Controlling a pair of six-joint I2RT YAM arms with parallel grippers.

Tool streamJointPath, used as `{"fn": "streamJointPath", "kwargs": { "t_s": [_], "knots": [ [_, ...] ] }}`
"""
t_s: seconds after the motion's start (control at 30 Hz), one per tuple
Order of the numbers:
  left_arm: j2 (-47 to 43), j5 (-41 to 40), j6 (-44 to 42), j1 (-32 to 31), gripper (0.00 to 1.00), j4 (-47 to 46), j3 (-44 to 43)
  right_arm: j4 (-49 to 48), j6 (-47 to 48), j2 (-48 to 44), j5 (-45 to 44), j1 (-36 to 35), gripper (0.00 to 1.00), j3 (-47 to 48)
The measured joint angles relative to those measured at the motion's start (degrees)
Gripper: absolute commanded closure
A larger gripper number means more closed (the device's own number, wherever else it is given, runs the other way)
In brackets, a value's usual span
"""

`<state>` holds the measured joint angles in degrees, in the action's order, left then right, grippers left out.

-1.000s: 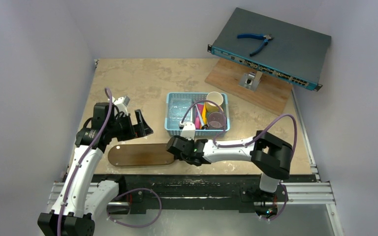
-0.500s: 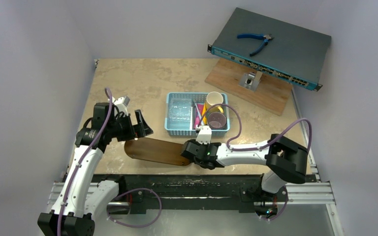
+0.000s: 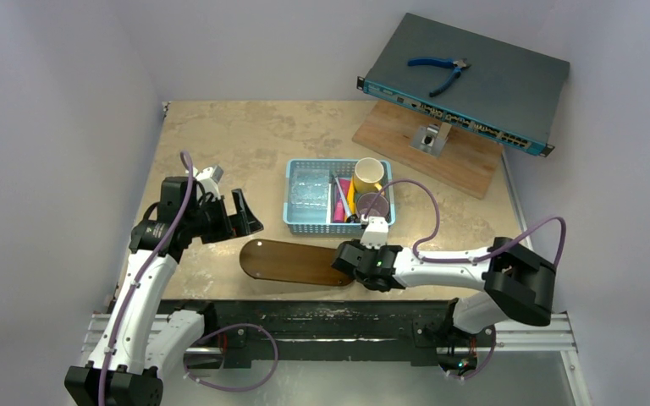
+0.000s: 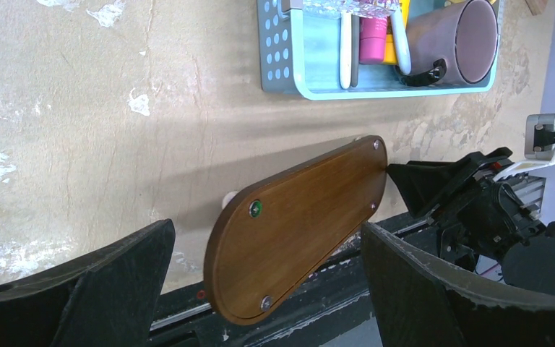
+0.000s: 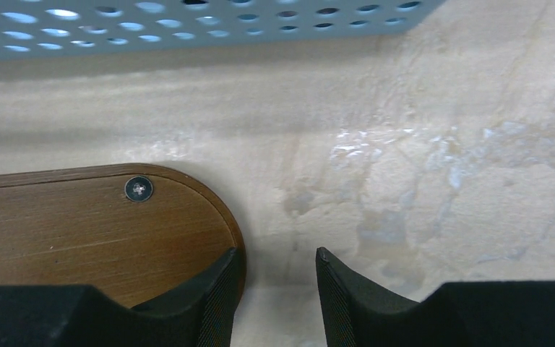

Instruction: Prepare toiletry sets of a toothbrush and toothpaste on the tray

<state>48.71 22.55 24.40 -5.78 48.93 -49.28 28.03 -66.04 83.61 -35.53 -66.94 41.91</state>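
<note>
Tray (image 3: 292, 260) farther right, its end beneath right pincer (image 5: 276, 273).

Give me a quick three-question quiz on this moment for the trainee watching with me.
1. Fill in: the left gripper has its jaws wide ___ and holds nothing.
2. True or false: the right gripper is at the left end of the tray.
3. Where is the pink tube? A) in the blue basket; B) on the tray; C) in the left gripper.
Key: 1 open; 2 false, it is at the right end; 3 A.
</note>
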Motion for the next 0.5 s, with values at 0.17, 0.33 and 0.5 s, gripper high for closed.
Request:
{"fn": "streamJointPath", "kwargs": {
  "t_s": [0.17,0.33,0.5],
  "knots": [
    [0.0,0.0,0.0,0.0,0.00,0.0,0.0,2.7,0.0,-3.7,-0.7,1.4,0.55,-2.0],
    [0.0,0.0,0.0,0.0,0.00,0.0,0.0,4.3,-0.2,-7.8,-1.0,2.7,0.55,-3.4],
    [0.0,0.0,0.0,0.0,0.00,0.0,0.0,5.6,-0.5,-10.6,-1.0,3.1,0.55,-4.3]
  ]
}}
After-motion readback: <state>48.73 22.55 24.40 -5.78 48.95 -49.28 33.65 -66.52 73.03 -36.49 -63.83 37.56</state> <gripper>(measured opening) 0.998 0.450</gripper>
